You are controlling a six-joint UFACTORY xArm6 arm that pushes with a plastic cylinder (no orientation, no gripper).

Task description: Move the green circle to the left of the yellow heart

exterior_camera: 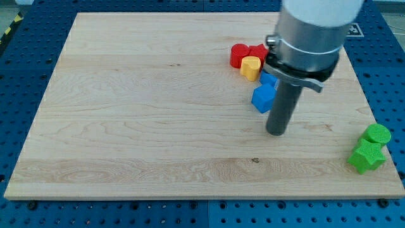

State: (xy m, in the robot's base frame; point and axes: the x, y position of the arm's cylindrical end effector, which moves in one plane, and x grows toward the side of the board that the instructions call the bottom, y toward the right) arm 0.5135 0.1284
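The green circle (378,133) lies near the board's right edge, at the view's lower right, touching a green star (366,157) just below it. The yellow heart (251,66) sits at the upper middle-right, pressed against two red blocks: a red circle (238,54) on its left and another red block (258,52) above it. My tip (276,132) rests on the board below the yellow heart and well to the left of the green circle. It is just right of and below a blue block (262,97).
A second blue block (269,80) sits between the yellow heart and the lower blue block, partly hidden by the arm. The wooden board (139,114) lies on a blue perforated table. The arm's grey body (310,31) covers the board's upper right.
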